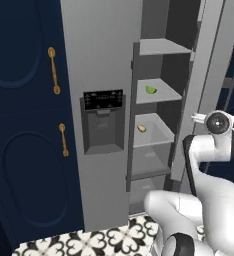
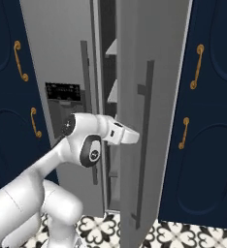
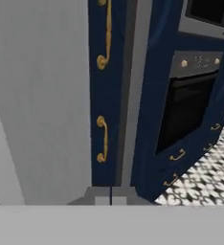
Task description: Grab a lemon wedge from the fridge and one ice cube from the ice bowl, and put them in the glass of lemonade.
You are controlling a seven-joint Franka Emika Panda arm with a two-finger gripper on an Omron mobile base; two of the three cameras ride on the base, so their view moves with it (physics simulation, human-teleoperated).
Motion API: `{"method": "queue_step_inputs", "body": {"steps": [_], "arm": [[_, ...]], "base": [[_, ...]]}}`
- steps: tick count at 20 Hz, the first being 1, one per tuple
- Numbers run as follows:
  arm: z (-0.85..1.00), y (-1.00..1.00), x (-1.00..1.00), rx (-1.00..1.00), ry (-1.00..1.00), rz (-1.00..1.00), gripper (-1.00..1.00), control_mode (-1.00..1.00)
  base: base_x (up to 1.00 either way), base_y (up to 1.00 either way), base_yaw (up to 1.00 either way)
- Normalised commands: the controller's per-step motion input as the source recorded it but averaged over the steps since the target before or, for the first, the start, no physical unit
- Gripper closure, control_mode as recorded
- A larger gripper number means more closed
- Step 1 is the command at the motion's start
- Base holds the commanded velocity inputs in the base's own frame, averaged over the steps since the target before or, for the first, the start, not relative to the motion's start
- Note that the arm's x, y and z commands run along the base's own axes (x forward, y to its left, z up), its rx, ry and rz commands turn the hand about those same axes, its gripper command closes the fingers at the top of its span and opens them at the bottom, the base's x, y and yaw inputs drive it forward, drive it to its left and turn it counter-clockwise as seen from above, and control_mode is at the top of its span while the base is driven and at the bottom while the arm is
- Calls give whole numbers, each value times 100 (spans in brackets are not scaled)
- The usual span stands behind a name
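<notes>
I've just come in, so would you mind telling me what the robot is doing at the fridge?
The fridge has its right door swung open, and the white arm reaches in by that door's edge. A green wedge lies on an upper shelf, with the yellow lemon wedge one shelf below. Nothing has been picked up yet.
</notes>
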Motion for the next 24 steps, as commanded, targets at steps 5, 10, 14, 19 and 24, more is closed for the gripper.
{"method": "queue_step_inputs", "body": {"steps": [5, 10, 14, 19, 24], "arm": [[95, 11, -50, -6, 38, -4, 100, -100], [10, 71, -7, -29, 43, -1, 100, -100], [-11, 57, 0, -24, 32, -1, 100, -100], [-8, 54, 18, -33, 38, 14, -100, -100], [-33, 74, 88, -46, 43, 28, -100, -100]], "base": [[0, 0, 0], [0, 0, 0], [0, 0, 0], [0, 0, 0], [0, 0, 0]]}}
